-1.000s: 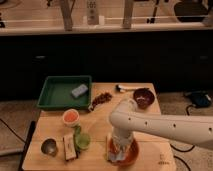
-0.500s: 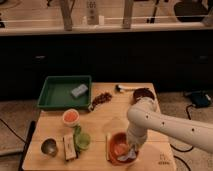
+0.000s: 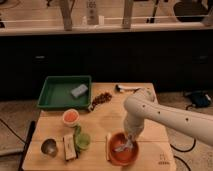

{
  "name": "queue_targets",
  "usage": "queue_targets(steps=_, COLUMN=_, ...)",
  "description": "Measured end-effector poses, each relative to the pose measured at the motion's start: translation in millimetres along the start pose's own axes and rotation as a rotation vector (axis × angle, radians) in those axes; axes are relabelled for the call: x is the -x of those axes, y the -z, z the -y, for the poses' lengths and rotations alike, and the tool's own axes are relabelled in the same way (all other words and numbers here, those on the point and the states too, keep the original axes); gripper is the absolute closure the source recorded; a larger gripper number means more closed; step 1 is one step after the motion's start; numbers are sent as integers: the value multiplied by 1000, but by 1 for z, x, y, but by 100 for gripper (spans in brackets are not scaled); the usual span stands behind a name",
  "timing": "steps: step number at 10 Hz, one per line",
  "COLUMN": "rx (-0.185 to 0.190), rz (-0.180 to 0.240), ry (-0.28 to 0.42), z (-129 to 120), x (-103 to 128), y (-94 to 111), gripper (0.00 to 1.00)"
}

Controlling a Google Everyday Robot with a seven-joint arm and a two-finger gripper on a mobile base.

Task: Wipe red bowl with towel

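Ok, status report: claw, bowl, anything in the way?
Claw low in red bowl, at the towel. Towel bunched inside bowl. Green cup left of bowl, apart.

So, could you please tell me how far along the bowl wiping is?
Done: the small pale grey-blue cloth towel lies inside the wide orange-red round bowl. In hand: the gripper is down in the bowl, at the towel. Left, likely: finishing the wipe and withdrawing.
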Motion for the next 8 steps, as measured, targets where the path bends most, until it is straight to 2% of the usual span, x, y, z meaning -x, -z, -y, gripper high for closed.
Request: queue_targets(steps=8, rx=-1, rz=-2, ry=15, z=6, x=-1, y=3, gripper=100)
